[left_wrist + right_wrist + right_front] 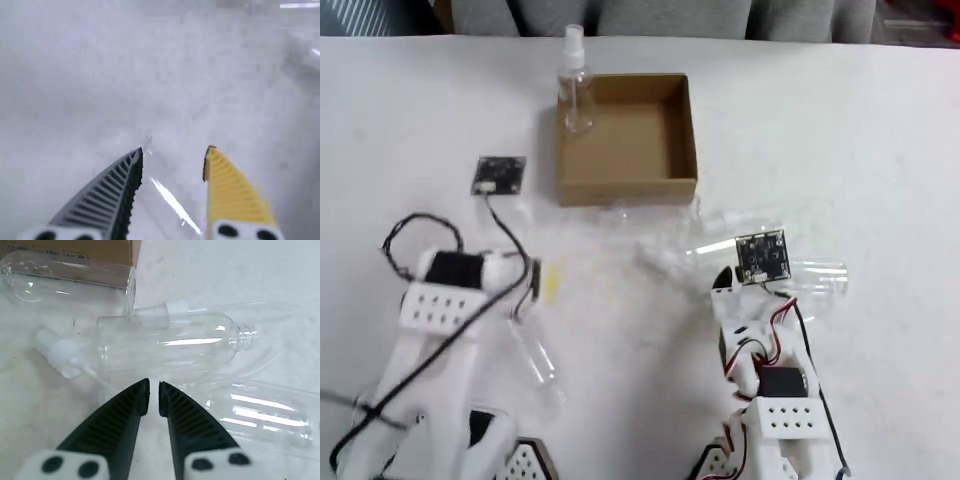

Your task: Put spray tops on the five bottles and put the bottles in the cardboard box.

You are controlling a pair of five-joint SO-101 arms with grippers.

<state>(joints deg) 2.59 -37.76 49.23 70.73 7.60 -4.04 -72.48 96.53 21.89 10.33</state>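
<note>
Light, slippery clear bottle [165,347] at the closed right gripper's [153,390] twelve o'clock should suit a mid-body hold; left gripper [175,150] gapes.

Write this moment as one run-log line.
cardboard box: spray-topped bottle inside | loose bottles: lying on table | left gripper: open | right gripper: shut, empty

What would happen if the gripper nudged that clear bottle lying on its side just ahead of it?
The bottle would probably roll, since it is round and lies on its side on the smooth table. It looks empty and thin-walled, so it is likely light and easily knocked away. Its glossy surface may slip in the right gripper.
</note>
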